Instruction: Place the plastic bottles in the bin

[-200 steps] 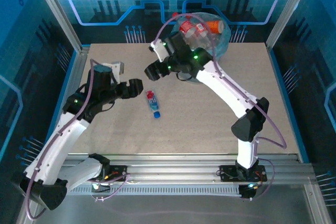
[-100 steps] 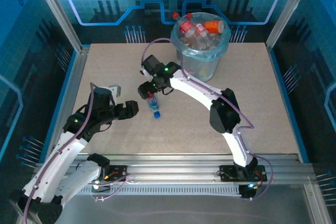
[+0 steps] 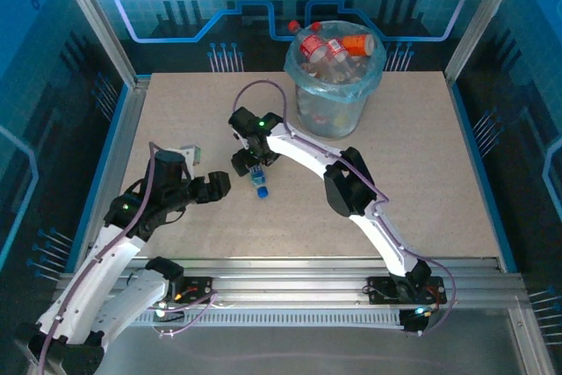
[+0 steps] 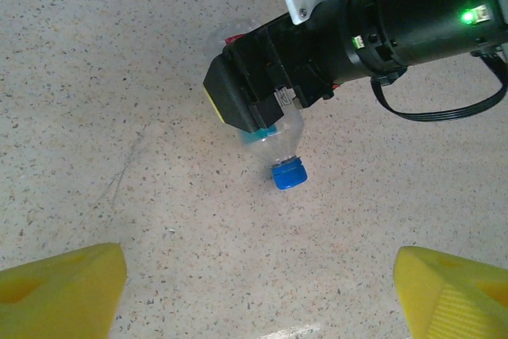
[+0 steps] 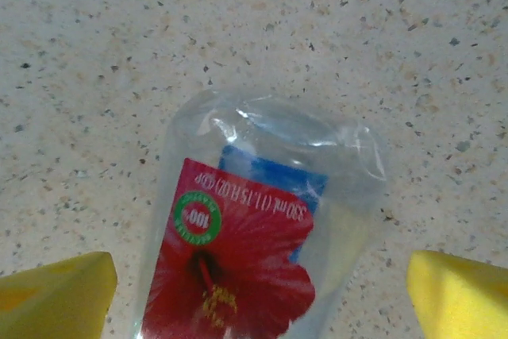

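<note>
Yellow pads (image 5: 49, 299) of the right jaws stand wide apart, straddling a red-labelled bottle (image 5: 254, 236) that lies on the speckled desk (image 5: 357, 29); whether they touch it we cannot quite tell. Its blue cap (image 4: 287, 173) sticks out on the near side. The left jaws, nearby to the left, gape with nothing between them. Further back, the bin (image 3: 338, 107) holds heaped bottles (image 3: 329, 48).

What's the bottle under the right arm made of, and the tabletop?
Bottle: thin clear plastic, glossy; the surface beneath shows through it and highlights glint on its rounded end. Label looks like printed film. Tabletop: matte, beige with dark flecks, maybe stone-look laminate or composite; the look leaves it open.
</note>
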Action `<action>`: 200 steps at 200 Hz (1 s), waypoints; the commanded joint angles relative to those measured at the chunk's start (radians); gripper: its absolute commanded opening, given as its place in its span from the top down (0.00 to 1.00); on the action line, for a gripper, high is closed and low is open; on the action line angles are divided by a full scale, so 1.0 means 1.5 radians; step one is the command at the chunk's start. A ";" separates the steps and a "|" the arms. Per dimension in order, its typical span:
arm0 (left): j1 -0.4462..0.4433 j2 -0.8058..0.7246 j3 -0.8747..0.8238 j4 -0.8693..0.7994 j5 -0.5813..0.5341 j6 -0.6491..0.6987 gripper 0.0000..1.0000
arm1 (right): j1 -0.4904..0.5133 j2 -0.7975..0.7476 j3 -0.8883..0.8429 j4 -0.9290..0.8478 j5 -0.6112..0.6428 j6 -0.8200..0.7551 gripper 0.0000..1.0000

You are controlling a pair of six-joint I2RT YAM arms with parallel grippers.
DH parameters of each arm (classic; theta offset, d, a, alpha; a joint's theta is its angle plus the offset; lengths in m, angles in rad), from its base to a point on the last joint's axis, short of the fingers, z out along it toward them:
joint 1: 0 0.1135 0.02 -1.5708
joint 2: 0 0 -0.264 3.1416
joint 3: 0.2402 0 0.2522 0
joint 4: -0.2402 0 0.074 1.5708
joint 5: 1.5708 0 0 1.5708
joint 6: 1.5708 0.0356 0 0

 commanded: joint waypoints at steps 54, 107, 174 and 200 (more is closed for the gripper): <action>0.005 -0.018 0.002 -0.012 -0.010 0.011 0.11 | 0.002 -0.032 0.028 -0.027 -0.009 -0.010 0.36; 0.005 0.010 0.067 0.008 -0.020 0.016 0.11 | -0.018 -0.186 0.028 -0.017 0.006 -0.061 0.40; 0.004 0.203 0.287 0.124 0.042 -0.007 0.15 | -0.141 -0.379 0.045 0.120 -0.041 -0.106 0.43; -0.014 0.326 0.430 0.135 0.064 0.004 0.16 | -0.218 -0.419 0.036 0.204 -0.045 -0.107 0.44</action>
